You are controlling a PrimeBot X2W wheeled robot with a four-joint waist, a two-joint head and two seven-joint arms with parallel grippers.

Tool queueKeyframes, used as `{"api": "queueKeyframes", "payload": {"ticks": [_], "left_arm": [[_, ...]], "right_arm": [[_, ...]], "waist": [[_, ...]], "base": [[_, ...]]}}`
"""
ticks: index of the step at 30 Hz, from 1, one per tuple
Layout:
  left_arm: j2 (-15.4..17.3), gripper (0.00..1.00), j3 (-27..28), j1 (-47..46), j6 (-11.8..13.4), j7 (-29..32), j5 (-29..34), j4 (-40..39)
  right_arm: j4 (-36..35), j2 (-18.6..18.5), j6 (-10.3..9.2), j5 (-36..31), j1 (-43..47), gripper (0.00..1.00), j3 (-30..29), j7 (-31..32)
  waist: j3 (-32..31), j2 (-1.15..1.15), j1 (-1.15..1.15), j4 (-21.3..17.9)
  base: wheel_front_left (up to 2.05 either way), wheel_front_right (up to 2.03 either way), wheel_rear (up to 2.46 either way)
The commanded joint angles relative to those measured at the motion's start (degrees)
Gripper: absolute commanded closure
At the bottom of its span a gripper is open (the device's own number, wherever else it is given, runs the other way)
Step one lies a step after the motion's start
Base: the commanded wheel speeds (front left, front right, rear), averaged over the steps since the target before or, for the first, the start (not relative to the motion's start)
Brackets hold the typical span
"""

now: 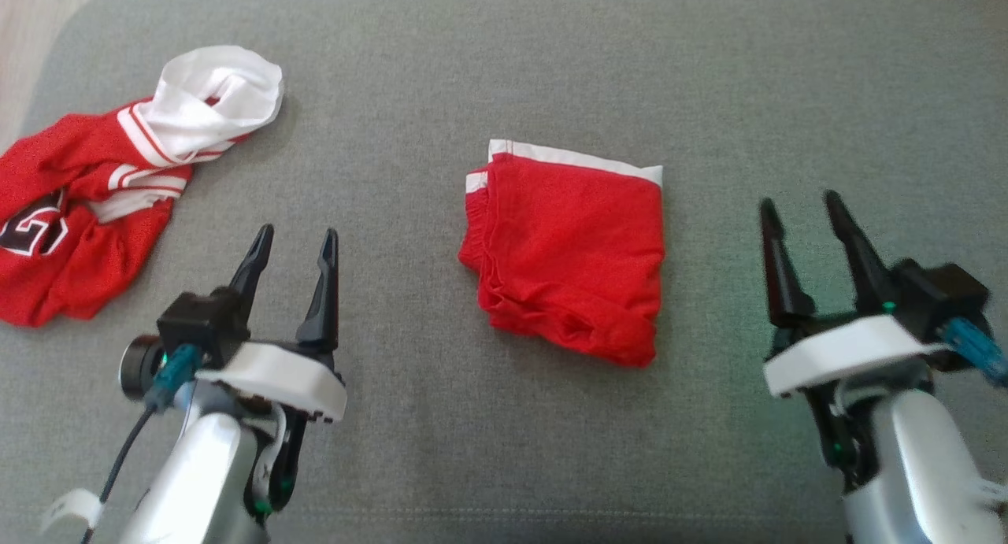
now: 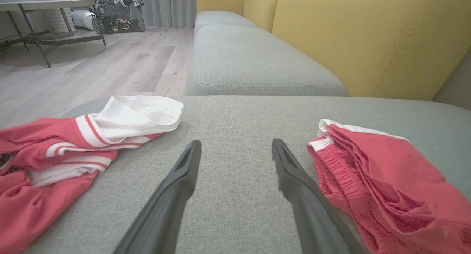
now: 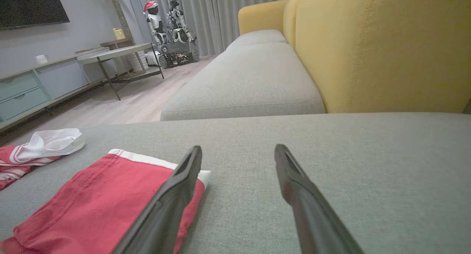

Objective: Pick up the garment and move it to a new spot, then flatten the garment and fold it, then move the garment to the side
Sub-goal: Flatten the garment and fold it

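Nearest the robot, the left gripper [image 1: 298,235] hangs low over the grey cushion [image 1: 504,449] with its two dark fingers spread apart and nothing between them. The right gripper [image 1: 799,200] is likewise released, its jaws wide and empty. Between the two arms, a little further out, lies the folded red garment [image 1: 571,249]. It rests flat on the cushion as a compact rectangle with a white band along its far edge and gathered elastic on its left side. In the left wrist view the left gripper [image 2: 236,143] points past the garment [image 2: 375,180], which sits just beside the finger on that view's right. In the right wrist view one finger [image 3: 173,195] of the right gripper [image 3: 238,148] overlaps the garment's white corner; whether it touches the cloth I cannot tell. Further off to the robot's left, well apart from the folded piece, a crumpled red-and-white jersey [image 1: 87,197] lies near the cushion's rounded corner. Beyond it are a second grey seat [image 3: 250,81], a yellow backrest [image 3: 368,44] and a wooden floor [image 2: 110,63].
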Motion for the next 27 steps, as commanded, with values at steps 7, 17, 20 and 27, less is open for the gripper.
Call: {"api": "queueKeyframes", "payload": {"ticks": [7, 17, 20, 27], "left_arm": [[3.02, 0.00, 2.12, 1.80, 0.90, 0.80, -0.25, -3.93], [4.71, 0.00, 1.56, 6.71, 2.21, 2.77, -0.30, -6.86], [4.99, 0.00, 1.49, 7.76, 2.57, 3.43, -0.52, -7.82], [5.54, 0.00, 1.46, 9.73, 3.38, 4.22, -0.89, -9.32]], "right_arm": [[-5.92, 0.58, -0.05, -0.98, 3.58, 0.00, -1.69, 1.86], [-9.10, 0.58, -0.05, 0.20, 8.88, 0.00, -2.71, 3.17], [-10.05, 0.58, -0.05, 0.54, 10.16, 0.00, -2.76, 3.55], [-11.87, 0.58, -0.05, 0.81, 12.82, 0.00, -2.84, 4.36]], "waist": [[-3.37, 0.00, 0.00, -0.39], [-8.71, 0.00, 0.00, -0.52], [-9.89, 0.00, 0.00, -0.57], [-12.16, 0.00, 0.00, -0.74]], "base": [[0.00, 0.00, 0.00], [0.00, 0.00, 0.00], [0.00, 0.00, 0.00], [0.00, 0.00, 0.00]]}}
